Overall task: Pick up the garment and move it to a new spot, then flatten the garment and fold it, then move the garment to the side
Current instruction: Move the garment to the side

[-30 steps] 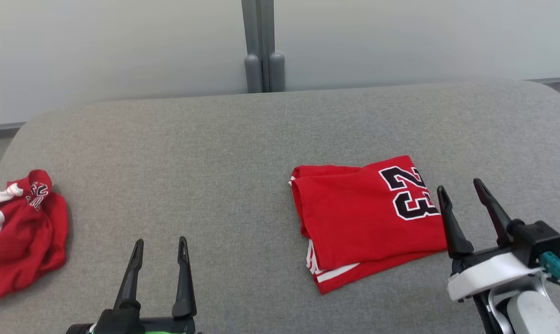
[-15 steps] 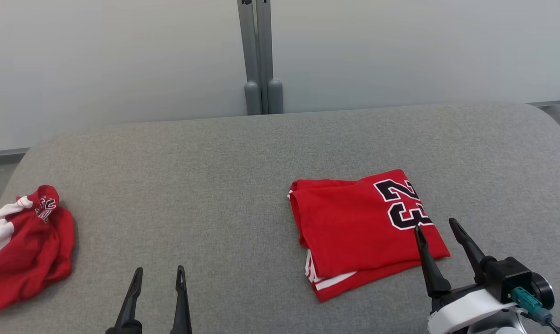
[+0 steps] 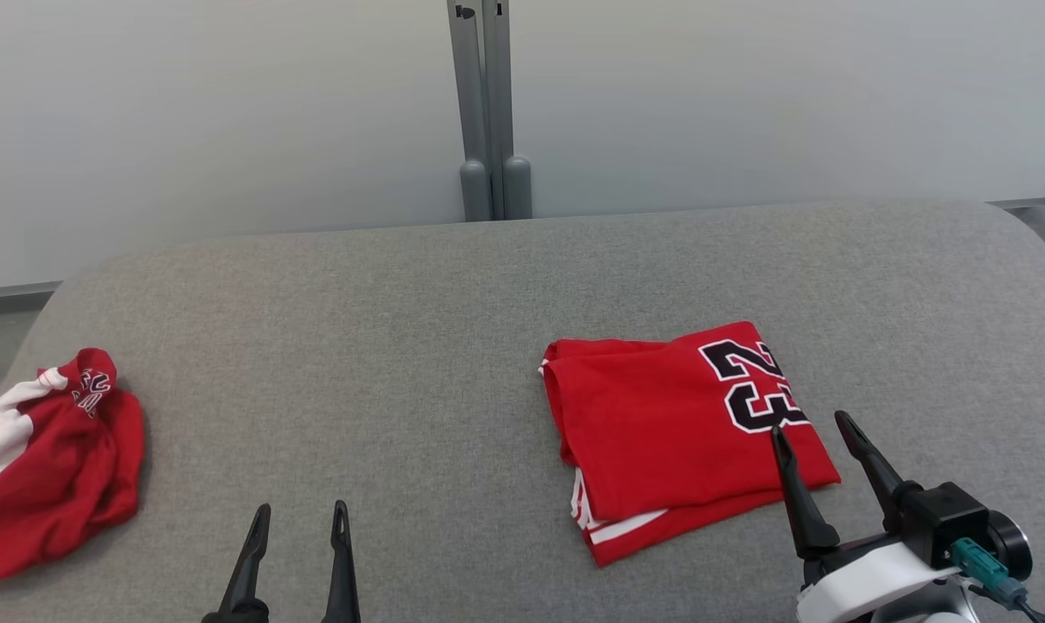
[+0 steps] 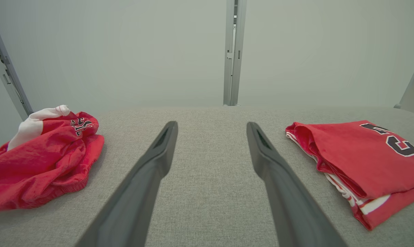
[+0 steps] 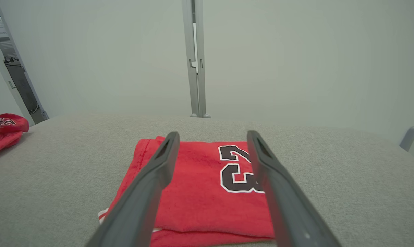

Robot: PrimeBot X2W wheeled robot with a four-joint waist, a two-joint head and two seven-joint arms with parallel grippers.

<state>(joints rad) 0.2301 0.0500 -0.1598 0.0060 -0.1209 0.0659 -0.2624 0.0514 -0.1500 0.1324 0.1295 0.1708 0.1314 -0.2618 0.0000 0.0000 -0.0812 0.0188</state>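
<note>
A folded red garment (image 3: pixel 687 433) with a black "23" lies flat on the grey table (image 3: pixel 401 346), right of centre; it also shows in the left wrist view (image 4: pixel 361 164) and the right wrist view (image 5: pixel 200 188). My right gripper (image 3: pixel 810 424) is open and empty above the garment's near right corner, its fingers straddling the "23" in the right wrist view (image 5: pixel 212 133). My left gripper (image 3: pixel 302 510) is open and empty at the near edge, over bare table (image 4: pixel 211 124). A crumpled red and white garment (image 3: pixel 51 467) lies at the far left (image 4: pixel 39 161).
A grey metal post (image 3: pixel 488 104) stands against the pale wall behind the table's far edge. The table has rounded corners at the back left and back right. Bare grey surface stretches between the two garments.
The head camera has tilted, shifting the whole picture down. Both grippers have drawn back toward me; the right one now sits by the folded garment's near right corner. Both garments lie as before.
</note>
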